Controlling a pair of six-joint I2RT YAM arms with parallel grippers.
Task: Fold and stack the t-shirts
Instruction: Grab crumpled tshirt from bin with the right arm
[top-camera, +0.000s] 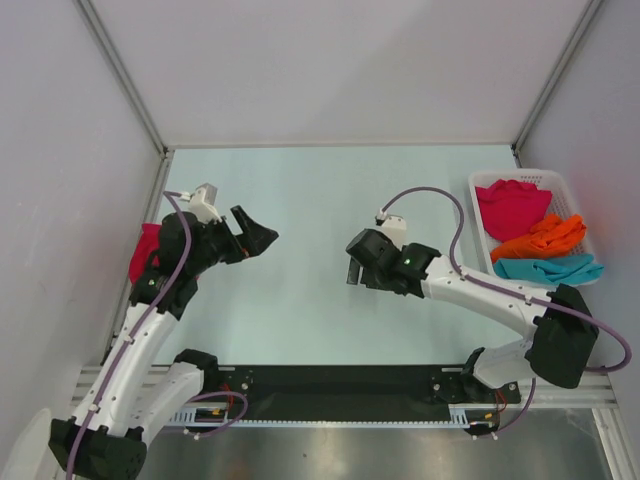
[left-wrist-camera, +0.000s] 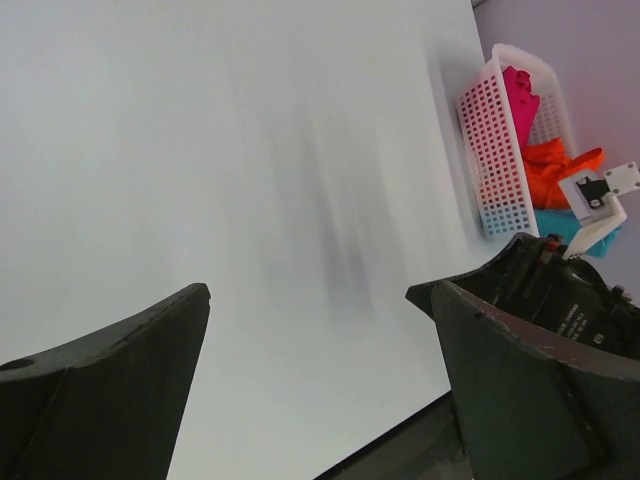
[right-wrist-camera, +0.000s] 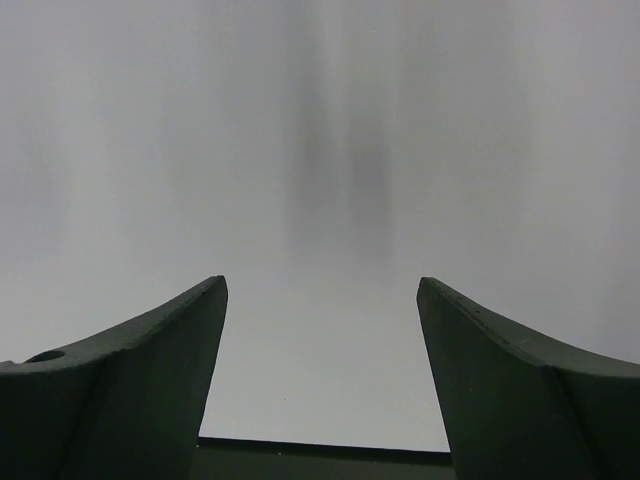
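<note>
Three t-shirts lie bunched in the white basket (top-camera: 577, 205) at the table's right edge: a magenta one (top-camera: 510, 205), an orange one (top-camera: 543, 238) and a teal one (top-camera: 548, 268). A red t-shirt (top-camera: 147, 250) lies at the left edge, mostly hidden behind my left arm. My left gripper (top-camera: 258, 232) hovers open and empty over the left part of the table. My right gripper (top-camera: 352, 268) hangs open and empty near the middle. In the left wrist view the basket (left-wrist-camera: 490, 150) shows with the magenta (left-wrist-camera: 520, 100) and orange (left-wrist-camera: 550, 170) shirts.
Grey walls with metal corner posts (top-camera: 125, 75) close in the table on the left, back and right. A black rail (top-camera: 330, 390) runs along the near edge between the arm bases. The right wrist view holds only pale table surface (right-wrist-camera: 320, 180).
</note>
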